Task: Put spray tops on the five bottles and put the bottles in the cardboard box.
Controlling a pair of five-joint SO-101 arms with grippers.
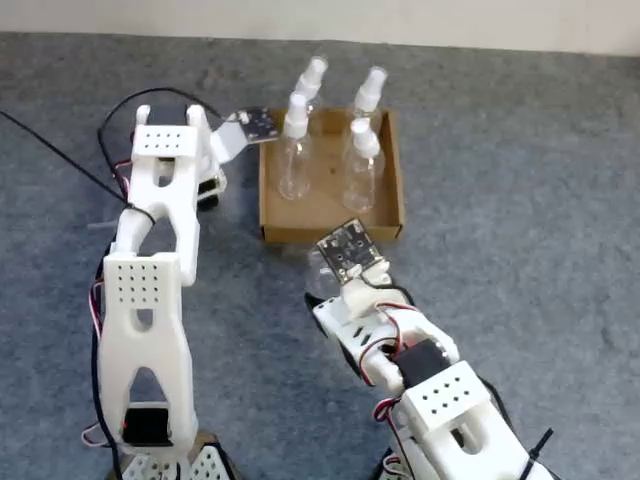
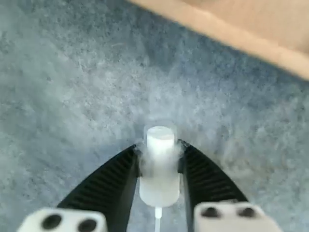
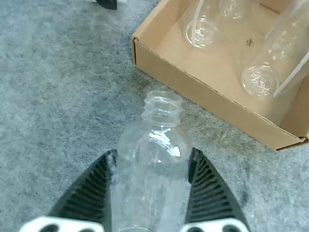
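Right wrist view: uncapped clear bottle [image 3: 155, 145] clamped between the two black fingers [image 3: 96, 188] of the right hand [image 3: 152, 157], open neck pointing forward past the fingertips. Just ahead of the neck, near but not touching: corner wall of the cardboard box [image 3: 193, 84], set on the grey tabletop [image 3: 58, 72]. Farther ahead of the hand, inside the box: clear bases of two of the boxed bottles [image 3: 258, 79].

Left wrist view: white spray top [image 2: 158, 186] pinched between the fingers of the left hand [image 2: 159, 149], round head out at the fingertips, thin dip tube [image 2: 157, 220] running back toward the palm. Cardboard wall well ahead of this hand, grey tabletop between.

High view: four boxed bottles upright, each fitted with a white sprayer, two nearer the right hand and two behind them. Left hand beside one side wall of the box; right hand, with its uncapped bottle, just short of the near wall.
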